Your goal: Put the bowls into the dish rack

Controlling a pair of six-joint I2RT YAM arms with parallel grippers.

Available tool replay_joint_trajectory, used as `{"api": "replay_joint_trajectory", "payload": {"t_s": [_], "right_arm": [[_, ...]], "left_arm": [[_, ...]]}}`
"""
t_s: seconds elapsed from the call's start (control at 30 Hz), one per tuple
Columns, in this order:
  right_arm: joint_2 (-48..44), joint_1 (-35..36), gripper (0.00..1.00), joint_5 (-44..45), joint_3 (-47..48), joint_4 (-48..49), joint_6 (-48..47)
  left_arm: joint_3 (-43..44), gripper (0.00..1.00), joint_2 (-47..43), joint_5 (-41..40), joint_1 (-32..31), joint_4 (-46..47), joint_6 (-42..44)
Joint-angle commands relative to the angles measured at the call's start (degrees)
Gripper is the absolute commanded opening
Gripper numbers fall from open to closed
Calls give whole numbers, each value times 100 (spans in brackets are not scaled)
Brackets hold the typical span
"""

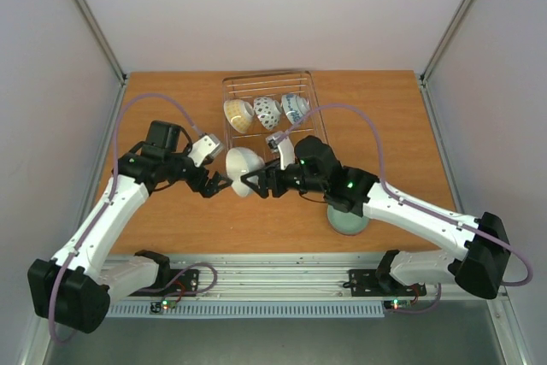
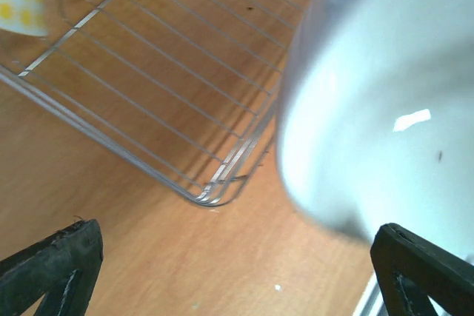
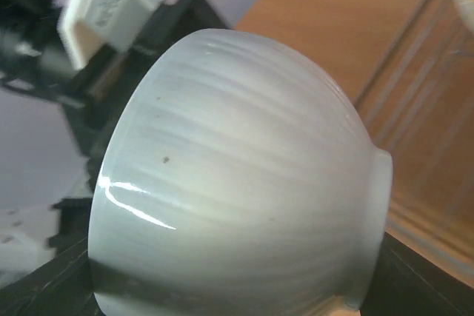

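White ribbed ceramic bowl (image 1: 242, 170) held on its side in mid-air, just off the near edge of the silver wire-mesh dish rack (image 1: 265, 77).
Clasped by the right jaws; left jaws spread wide beside it, released. Best swung clear of the left jaws, carried over the rack's bare near row in front of the cream-yellow bowl (image 1: 238, 114), dark-dotted white bowl (image 1: 267, 111) and blue-and-white bowl (image 1: 295, 107), then lowered onto the wires before letting go. Pale green bowl (image 1: 349, 221) waiting on the wooden worktop (image 1: 385, 126).
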Motion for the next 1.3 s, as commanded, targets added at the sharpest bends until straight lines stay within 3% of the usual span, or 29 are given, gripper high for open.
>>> {"api": "replay_joint_trajectory", "payload": {"t_s": [0.0, 0.33, 0.67, 1.0, 1.27], "right_arm": [[199, -123, 1, 1497, 694, -1268, -827], [1219, -130, 1, 3641, 2167, -3044, -1233], [2335, -130, 1, 5199, 3136, -4095, -1465], [3640, -295, 1, 6043, 4111, -4964, -1494], [4198, -610, 1, 6132, 4210, -5288, -1327]], "left_arm": [[-115, 99, -116, -863, -5, 644, -392], [-163, 99, -93, -936, -3, 665, -422], [-172, 99, -72, -841, -2, 611, -370], [-180, 99, -80, -754, 1, 574, -343], [-172, 99, -65, -683, -3, 547, -338]]}}
